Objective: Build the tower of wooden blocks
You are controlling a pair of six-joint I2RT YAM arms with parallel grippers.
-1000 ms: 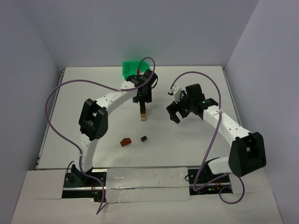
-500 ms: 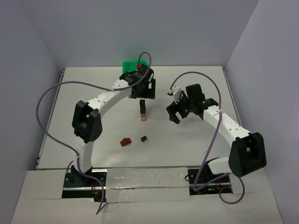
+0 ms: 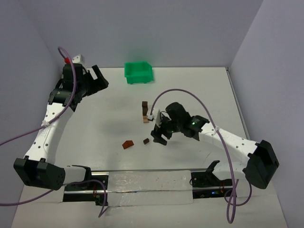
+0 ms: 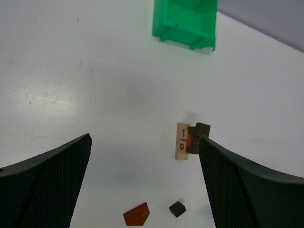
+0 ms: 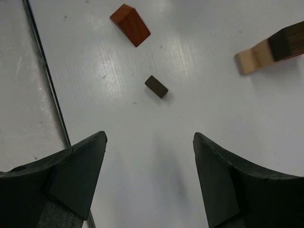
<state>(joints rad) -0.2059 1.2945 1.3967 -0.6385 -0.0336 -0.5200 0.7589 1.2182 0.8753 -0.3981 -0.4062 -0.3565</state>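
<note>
Right end effector (image 3: 158, 135) hangs low over the bench (image 3: 199, 90) with its jaws apart and nothing between them, just beside the small dark brown block (image 5: 156, 86), which lies loose and turned at an angle to the fingers. Left end effector (image 3: 100, 78) is spread wide and empty too, held out at the far left corner, well apart from everything. The wood block tower (image 3: 145, 111) stands near the middle of the bench as a narrow stack, a light tan bar with a dark brown piece on top, between the right end effector and the green bin (image 3: 138, 72). A reddish-brown wedge (image 3: 127, 144) lies near the dark block. The likely next step is picking up that dark block. A descent off its centre would let one finger push it aside or spin it instead of trapping it. The bigger risk is the stack itself: it is slim and close to the right arm, so a brushing finger or a block set down off-centre could topple it.
</note>
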